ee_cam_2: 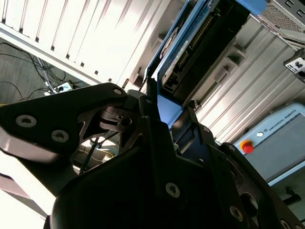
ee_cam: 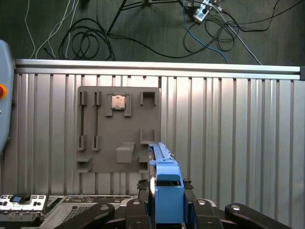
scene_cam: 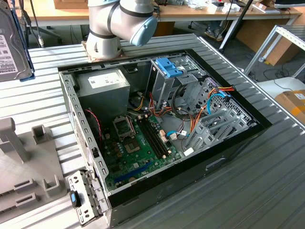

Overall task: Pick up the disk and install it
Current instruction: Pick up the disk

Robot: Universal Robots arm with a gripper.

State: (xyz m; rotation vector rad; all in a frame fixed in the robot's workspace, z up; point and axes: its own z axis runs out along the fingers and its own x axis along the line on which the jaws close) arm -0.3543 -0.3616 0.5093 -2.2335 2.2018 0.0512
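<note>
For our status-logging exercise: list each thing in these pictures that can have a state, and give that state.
gripper, shut on the disk
disk, held on edge, outside the computer case
computer case, lying flat, side open
fixture plate, chip seated in one slot

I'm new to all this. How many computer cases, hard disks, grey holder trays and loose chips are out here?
Computer case, lid off: 1
Disk, gripped by the hand: 1
Grey holder tray: 1
Chip, seated on that tray: 1
Total: 4
</note>
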